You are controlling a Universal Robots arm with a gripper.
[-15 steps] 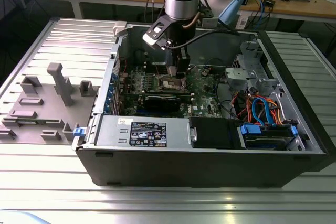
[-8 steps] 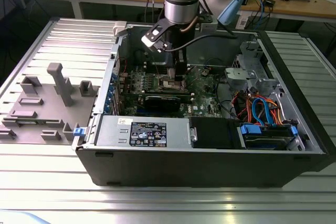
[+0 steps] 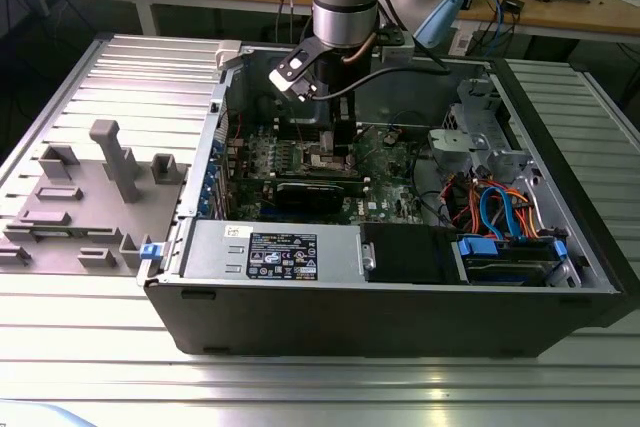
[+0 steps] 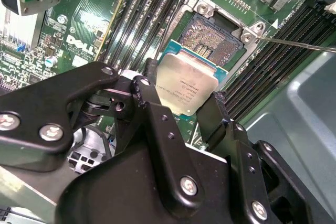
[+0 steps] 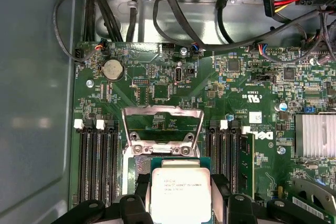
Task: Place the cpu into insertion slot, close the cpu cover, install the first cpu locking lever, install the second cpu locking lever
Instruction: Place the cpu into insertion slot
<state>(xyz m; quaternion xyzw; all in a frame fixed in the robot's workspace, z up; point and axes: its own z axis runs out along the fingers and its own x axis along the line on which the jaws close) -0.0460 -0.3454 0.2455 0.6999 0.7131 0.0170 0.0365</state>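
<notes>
My gripper (image 4: pixel 181 94) is shut on the cpu (image 4: pixel 187 84), a silver-topped square chip with a thin green rim, held by two opposite edges between black fingers (image 4: pixel 148 85). The chip hangs just above the insertion slot (image 4: pixel 212 39), covering its near edge; the dark pin field beyond it is bare. In the first wrist view the cpu (image 5: pixel 180 190) lies over the socket, and the cpu cover (image 5: pixel 163 124) stands flipped open behind it. A thin locking lever (image 4: pixel 299 44) sticks out sideways from the socket. In the exterior view the gripper (image 3: pixel 330 137) is down inside the open computer case, over the motherboard (image 3: pixel 385 162).
Long black memory slots (image 5: pixel 97 163) flank the socket on both sides. A finned heatsink (image 5: pixel 315 135) and black cables (image 5: pixel 220 30) lie nearby. The case wall (image 4: pixel 299 108) is close. A drive bay with blue and orange cables (image 3: pixel 500 217) sits at the exterior view's right, a grey fixture (image 3: pixel 110 162) at its left.
</notes>
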